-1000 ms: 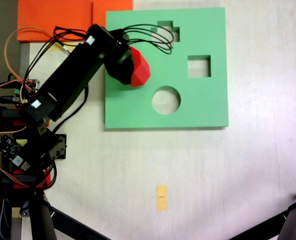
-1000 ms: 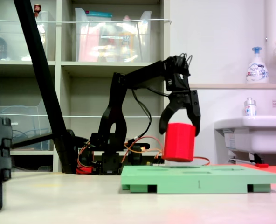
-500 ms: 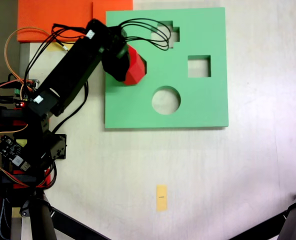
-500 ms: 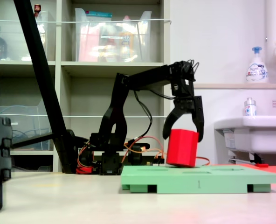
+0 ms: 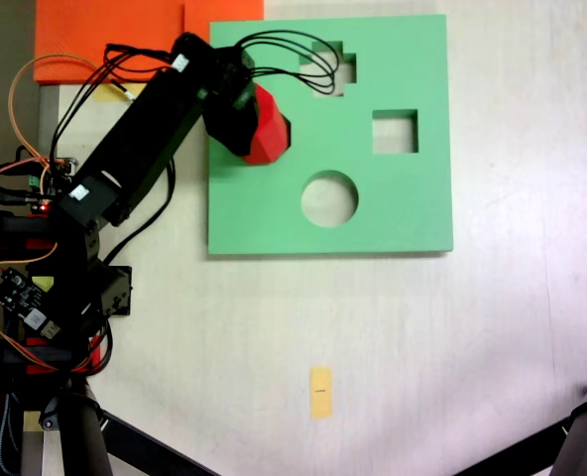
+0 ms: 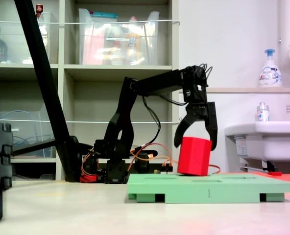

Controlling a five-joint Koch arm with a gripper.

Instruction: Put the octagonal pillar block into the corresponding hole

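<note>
The red octagonal pillar block (image 6: 194,156) hangs tilted, its lower edge at the top face of the green foam board (image 6: 233,186). My gripper (image 6: 196,145) comes down from above, its jaws shut on the block's upper sides. In a fixed view from above, the block (image 5: 270,132) shows under the black gripper (image 5: 258,123) over the left part of the board (image 5: 412,213). The corresponding hole is hidden under the block and the gripper.
The board has a cross-shaped cutout (image 5: 334,65), a square cutout (image 5: 395,132) and a round cutout (image 5: 329,198). An orange foam sheet (image 5: 115,35) lies at the back left. A small yellow tag (image 5: 320,392) lies on the table in front.
The gripper has carried the block lower and slightly toward the board's back left. The block went from hanging upright above the board to tilted with its lower edge at the surface.
</note>
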